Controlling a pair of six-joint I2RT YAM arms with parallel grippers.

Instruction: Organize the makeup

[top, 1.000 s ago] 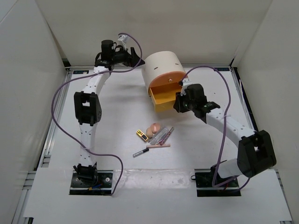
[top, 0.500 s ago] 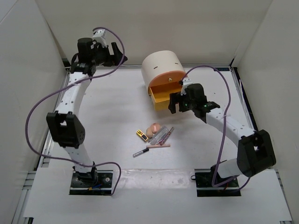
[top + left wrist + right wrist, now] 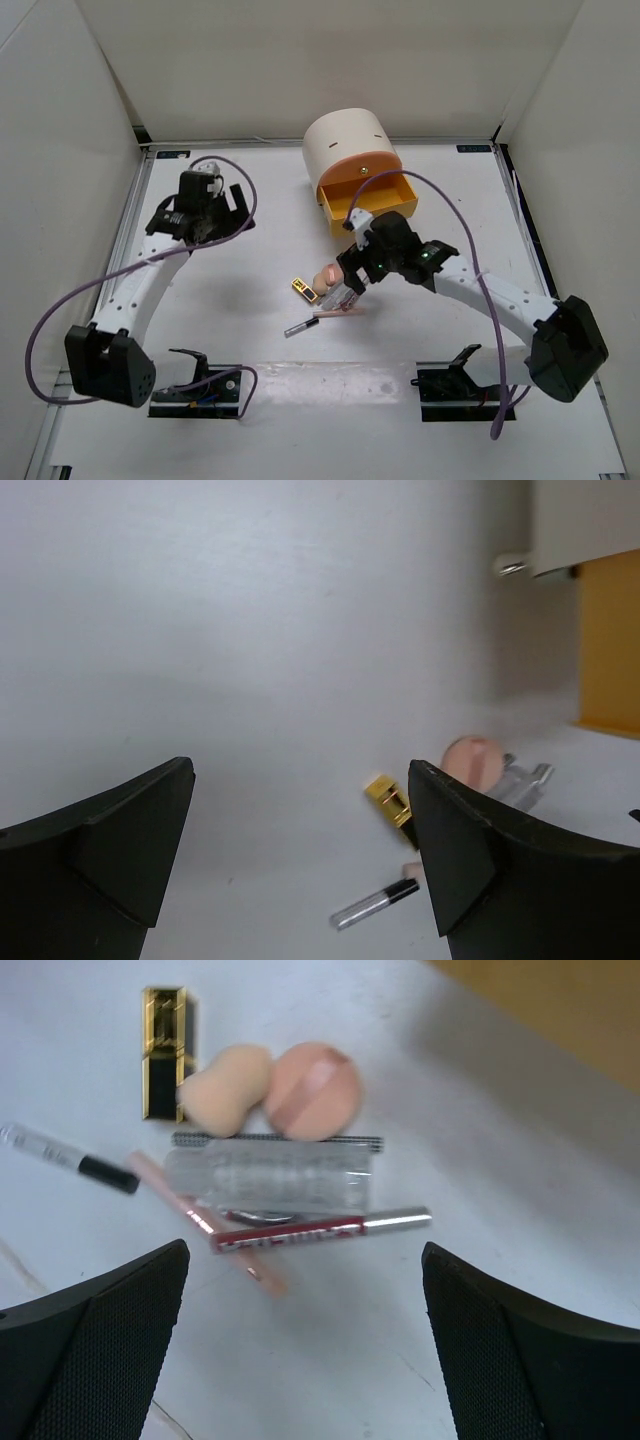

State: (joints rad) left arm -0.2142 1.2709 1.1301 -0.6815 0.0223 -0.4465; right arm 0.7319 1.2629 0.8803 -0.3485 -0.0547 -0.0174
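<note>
The makeup lies in a small pile mid-table: a gold lipstick, two peach sponges, a clear bottle, a red gloss tube, a pink pencil and a clear black-capped tube. My right gripper hovers open just over the pile's right side, holding nothing. My left gripper is open and empty over bare table, well to the left of the pile.
A cream cylindrical box stands at the back centre with its orange drawer pulled open toward the pile. White walls enclose the table on three sides. Purple cables loop off both arms.
The right gripper opened at the drawer and dropped back toward me, over the pile. The left arm swung from beside the box at the back down to the left-middle of the table.
</note>
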